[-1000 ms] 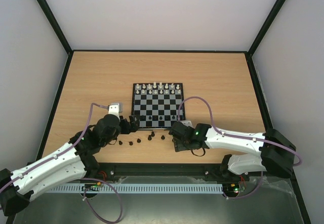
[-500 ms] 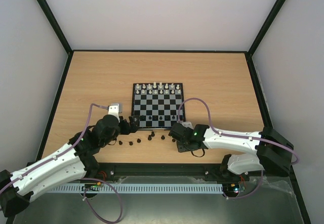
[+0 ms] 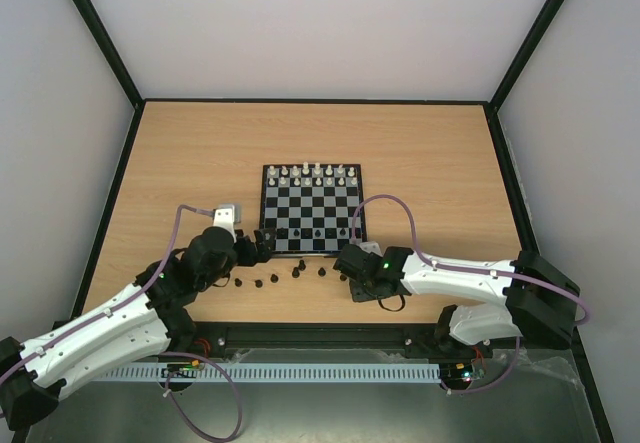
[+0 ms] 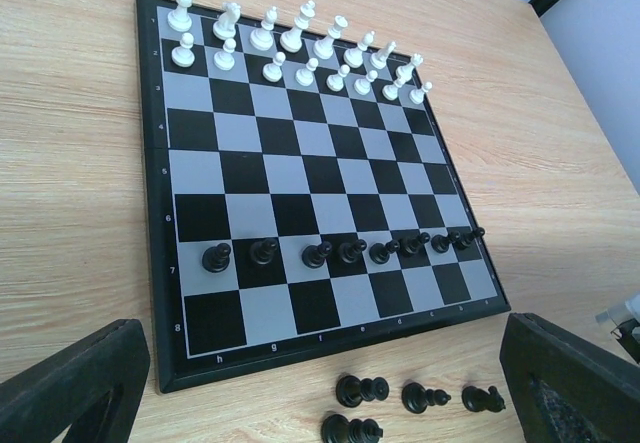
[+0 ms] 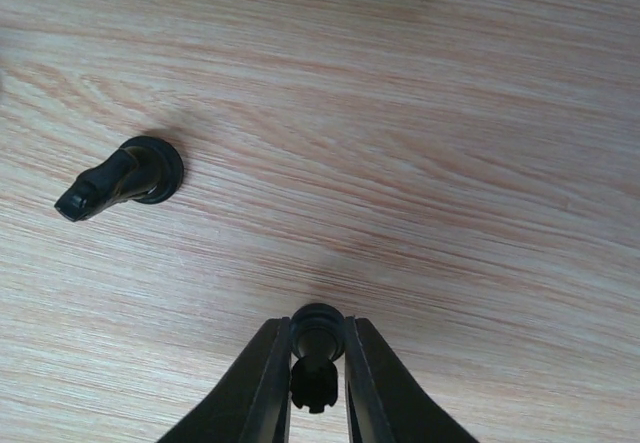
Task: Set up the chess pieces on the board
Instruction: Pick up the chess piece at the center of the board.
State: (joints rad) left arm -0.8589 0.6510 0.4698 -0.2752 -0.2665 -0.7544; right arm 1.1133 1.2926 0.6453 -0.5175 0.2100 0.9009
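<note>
Right claw now pinched on black piece; jaws were wider a second ago, arm barely shifted. Piece sits between fingers, long axis along them, notched head toward wrist, base toward fingertips. Second black piece stands upright, left of claw. Left claw spread wide, unchanged, board just beyond it.

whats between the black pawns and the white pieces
Four bare ranks of the board separate the black pawns from the white pieces, shown in the left wrist view.
</note>
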